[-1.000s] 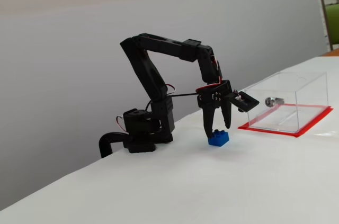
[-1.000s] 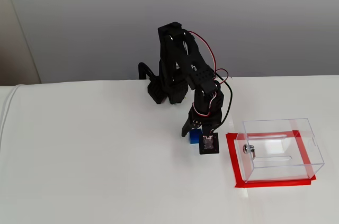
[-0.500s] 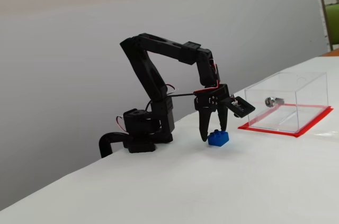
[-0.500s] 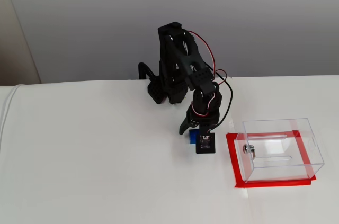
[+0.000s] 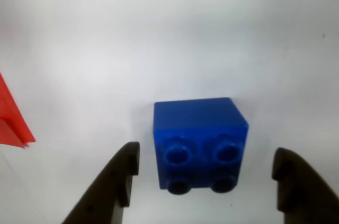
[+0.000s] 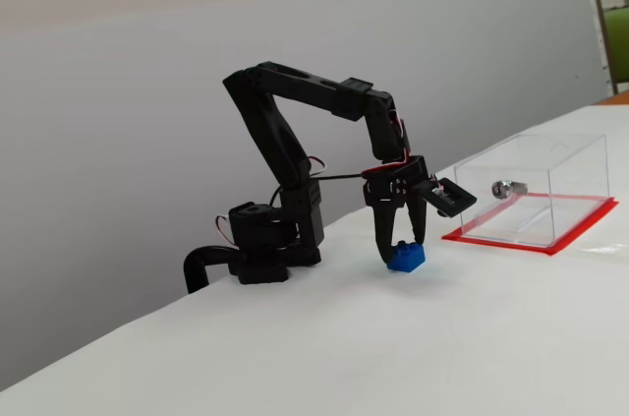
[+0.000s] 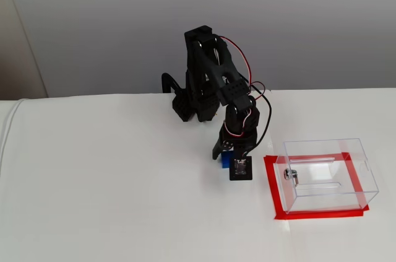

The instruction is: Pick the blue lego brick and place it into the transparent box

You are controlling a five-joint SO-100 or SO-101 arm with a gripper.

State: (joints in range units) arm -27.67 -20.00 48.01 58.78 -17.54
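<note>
A: Gripper [image 5: 204,173] state? Need it fast.

B: Spread wide in the wrist view, one dark finger [image 5: 114,184] low on the left, the other low on the right. Clear gap on each side of the blue lego brick [image 5: 199,142], so nothing is clamped.

A: Brick position?

B: Sits on the white table [image 5: 169,38], between the two fingers, closer to the left one in the wrist view. Studs face the camera there, four visible, the lower pair darker.

A: Side camera agree?

B: Yes. In a fixed view the gripper [image 6: 401,247] points down with its tips straddling the brick [image 6: 406,258], which rests flat on the table [image 6: 413,357]. Contact between tips and brick, cannot tell at that size.

A: Box?

B: Transparent box [image 6: 531,188] stands to the right of the brick in that fixed view, on a red base, apart from the brick. Small silver lock [image 6: 507,187] on the wall facing the arm.

A: Top-ish camera?

B: In a fixed view from higher up, the gripper [image 7: 230,158] hangs over the brick [image 7: 226,159]; only a blue sliver shows left of the wrist hardware. Box [image 7: 328,175] sits right of it, near but not touching. Red corner [image 5: 11,123] of the base shows at the wrist view's left edge.
</note>
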